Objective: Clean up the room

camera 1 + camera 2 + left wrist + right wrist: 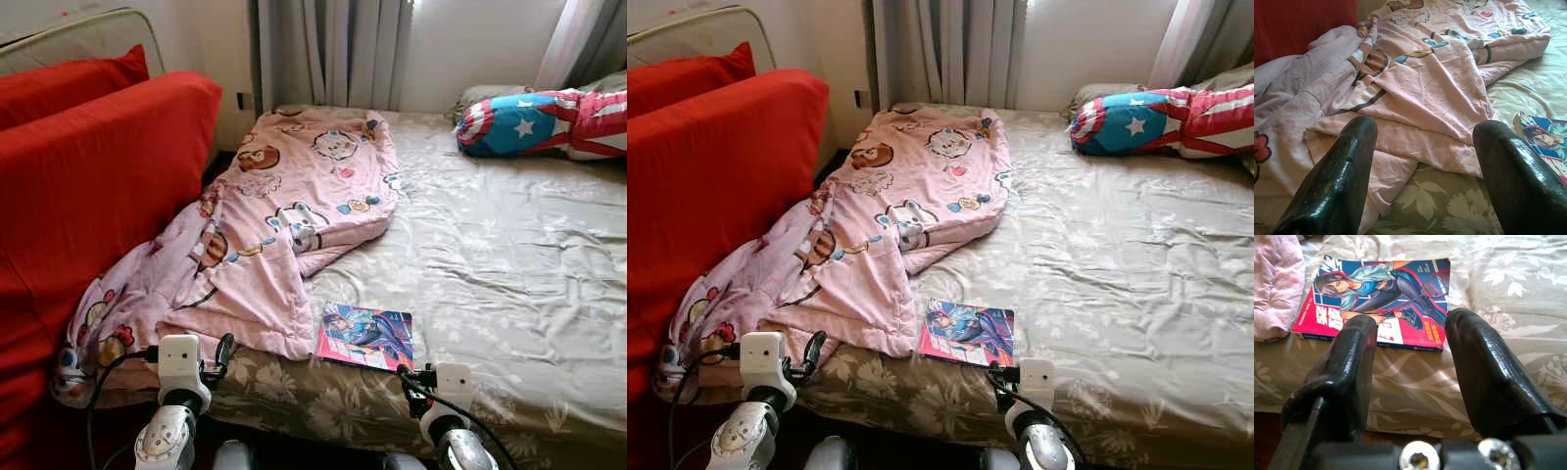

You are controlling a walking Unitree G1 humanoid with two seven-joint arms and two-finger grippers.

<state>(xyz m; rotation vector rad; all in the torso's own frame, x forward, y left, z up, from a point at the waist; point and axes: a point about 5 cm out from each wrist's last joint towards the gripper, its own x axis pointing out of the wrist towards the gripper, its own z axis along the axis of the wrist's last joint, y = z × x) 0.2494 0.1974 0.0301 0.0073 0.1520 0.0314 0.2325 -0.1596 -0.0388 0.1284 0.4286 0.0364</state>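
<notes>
Bed (509,284): wide mattress under an olive-grey sheet with a pale leaf print, much creased.

Quilt (284,211): pink cotton, cartoon-animal print, rumpled in a long heap down my left side of the bed, its near corner spilling over the front edge.

Comic book (365,336): thin glossy paperback, blue and magenta cover with a drawn figure, lying flat near the front edge, just beside the quilt's lower fold, cover up.

Cushion (544,122): blue, red and white, star and stripes, at the far right by the curtains (328,49).

Sofa (88,186): red fabric, close along the bed's left side.

My left gripper (1425,147): low before the quilt's near corner, fingers spread wide, nothing between them.

My right gripper (1410,340): just short of the comic's near edge, fingers parted, empty.
</notes>
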